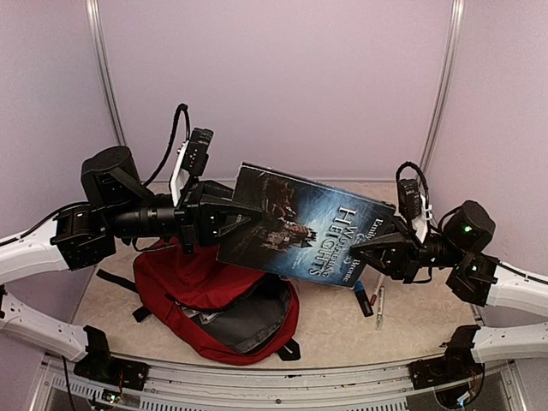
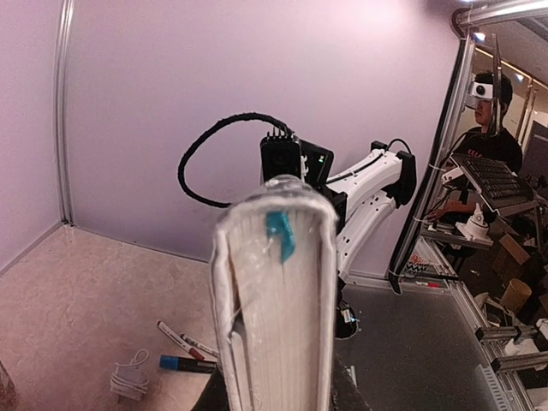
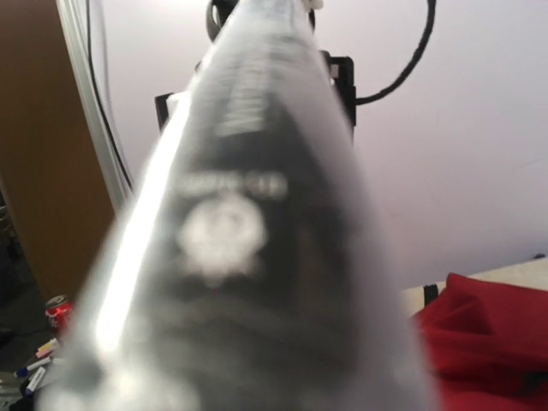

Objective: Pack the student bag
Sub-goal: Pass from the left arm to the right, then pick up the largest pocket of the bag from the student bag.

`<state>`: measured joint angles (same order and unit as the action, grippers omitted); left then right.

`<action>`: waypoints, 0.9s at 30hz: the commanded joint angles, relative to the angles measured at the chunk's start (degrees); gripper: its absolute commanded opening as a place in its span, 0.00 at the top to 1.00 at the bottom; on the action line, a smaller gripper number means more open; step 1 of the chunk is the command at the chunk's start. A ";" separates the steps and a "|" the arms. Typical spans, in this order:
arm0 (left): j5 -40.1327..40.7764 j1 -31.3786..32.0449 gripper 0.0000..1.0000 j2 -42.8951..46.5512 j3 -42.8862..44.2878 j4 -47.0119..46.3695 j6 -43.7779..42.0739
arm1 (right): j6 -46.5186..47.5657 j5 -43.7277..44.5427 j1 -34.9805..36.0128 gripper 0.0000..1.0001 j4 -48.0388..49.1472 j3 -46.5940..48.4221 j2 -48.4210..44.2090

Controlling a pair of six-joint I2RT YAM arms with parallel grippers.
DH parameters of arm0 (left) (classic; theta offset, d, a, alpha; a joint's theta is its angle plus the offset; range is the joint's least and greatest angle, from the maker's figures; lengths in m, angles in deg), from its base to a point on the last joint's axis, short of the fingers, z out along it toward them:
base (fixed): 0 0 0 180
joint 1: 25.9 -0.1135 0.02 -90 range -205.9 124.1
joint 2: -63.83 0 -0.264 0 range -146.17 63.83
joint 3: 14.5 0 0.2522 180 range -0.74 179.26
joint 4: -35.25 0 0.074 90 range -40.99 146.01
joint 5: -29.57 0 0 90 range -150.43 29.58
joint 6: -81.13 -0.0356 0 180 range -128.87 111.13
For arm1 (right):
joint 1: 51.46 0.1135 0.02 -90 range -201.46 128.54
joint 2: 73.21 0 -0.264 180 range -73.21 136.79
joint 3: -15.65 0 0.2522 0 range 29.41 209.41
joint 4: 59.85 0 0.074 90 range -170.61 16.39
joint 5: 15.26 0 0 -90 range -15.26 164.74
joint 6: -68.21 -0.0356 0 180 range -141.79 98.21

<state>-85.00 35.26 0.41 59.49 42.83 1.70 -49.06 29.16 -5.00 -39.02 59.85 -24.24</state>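
You've got the book hanging in the air between both arms, cover facing up and tilted. Its left edge sits higher in the top view than its right.

The left claw is clamped on the left edge, fingers pinched down over the cover. The right claw is closed on the right edge, by the title lettering. From the left wrist you're looking straight down the page block, so that edge is dead centre in the grip. The right wrist view is mostly a blurred book filling the middle of the frame.

The student bag lies on the bench, front left, with its mouth open toward the right and the grey lining showing. The book's lower long edge overlaps the bag's upper rim in the top view. You can't tell how high above the bag it sits.

Watch the markers lying just right of the bag, under the right claw. A white cable bundle sits near them. Bare bench runs from the bag's mouth to the markers, and the walls close in behind both arms.
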 commanded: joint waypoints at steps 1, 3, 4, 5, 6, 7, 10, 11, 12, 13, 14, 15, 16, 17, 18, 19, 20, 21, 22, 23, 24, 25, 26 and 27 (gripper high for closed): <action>7.00 0.27 0.62 -0.95 2.95 0.67 -3.15 | 0.53 4.81 -0.20 1.00 -9.91 2.41 -3.47; 14.08 0.32 0.22 -2.55 5.73 8.54 -4.21 | 0.57 8.41 -0.75 1.00 -13.90 2.43 -6.04; 17.19 0.42 0.13 -3.32 7.25 12.66 -4.99 | 0.55 10.48 -1.15 1.00 -16.31 2.57 -7.43; 19.66 0.71 0.07 -4.21 8.57 16.42 -5.78 | 0.55 13.33 -1.57 1.00 -19.27 3.07 -8.65; 22.37 1.31 0.03 -5.01 9.71 19.77 -6.72 | 0.55 18.38 -2.16 1.00 -23.47 4.00 -9.92; 25.44 2.40 0.01 -5.99 10.58 22.79 -8.00 | 0.46 22.96 -2.75 1.00 -27.65 5.07 -11.21; 36.28 8.57 0.01 -10.95 13.63 32.34 -12.31 | -1.23 36.12 -5.39 1.00 -39.66 9.02 -14.08; 38.59 10.48 0.01 -12.93 14.68 35.47 -13.08 | -1.33 39.09 -6.28 1.00 -42.65 10.20 -14.64; 40.49 12.23 0.01 -14.94 15.56 37.96 -13.49 | -1.51 41.34 -6.89 1.00 -45.09 11.50 -15.09; 41.73 13.75 0.01 -16.78 16.22 40.14 -13.65 | -1.12 42.73 -7.31 1.00 -46.79 12.53 -15.52; 42.36 15.06 0.01 -18.19 16.64 41.80 -13.84 | -0.63 43.37 -7.46 1.00 -47.78 13.54 -15.97; 42.70 16.08 0.01 -19.45 16.87 43.28 -13.99 | -0.29 43.88 -7.51 1.00 -48.39 14.41 -16.39; 43.56 16.93 0.01 -20.56 16.95 44.51 -14.07 | 0.12 43.89 -7.52 1.00 -48.81 15.26 -16.70; 45.17 17.58 0.01 -21.51 16.92 45.44 -14.08 | 0.49 43.46 -7.52 1.00 -49.18 16.01 -16.93; 47.30 17.85 0.01 -22.33 16.75 46.32 -14.02 | 0.55 42.88 -7.57 1.00 -49.63 16.72 -16.93; 50.15 17.72 0.01 -23.34 16.48 47.17 -13.71 | 0.57 42.28 -7.53 1.00 -50.26 17.49 -16.66; 52.71 17.25 0.01 -24.20 16.15 48.27 -13.54 | 2.26 41.53 -7.52 1.00 -51.01 18.26 -16.28; 54.55 16.49 0.01 -25.09 15.93 49.34 -13.29 | 2.64 40.92 -7.51 1.00 -51.81 19.01 -15.89; 55.27 15.71 0.01 -25.96 15.96 50.37 -12.89 | 2.92 40.24 -7.52 1.00 -52.39 19.61 -15.50; 55.40 15.03 0.01 -26.84 16.05 51.36 -12.48 | 3.18 39.56 -7.52 1.00 -52.79 20.14 -15.15; 55.47 14.61 0.01 -27.54 16.04 51.91 -12.16 | 3.46 38.93 -7.52 1.00 -52.96 20.71 -14.87; 55.89 14.32 0.01 -28.07 15.94 52.40 -11.89 | 3.87 38.37 -7.52 1.00 -53.08 21.02 -14.56; 56.85 14.14 0.01 -28.67 15.94 53.02 -11.49 | 4.08 37.97 -7.52 1.00 -53.21 21.54 -14.26; 58.17 13.97 0.03 -29.10 16.10 53.55 -10.86 | 4.21 37.56 -7.52 1.00 -53.33 21.95 -13.73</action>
<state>-33.42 50.26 -26.82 75.25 91.55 -10.65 -47.00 69.29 -12.63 -97.79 77.36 -38.25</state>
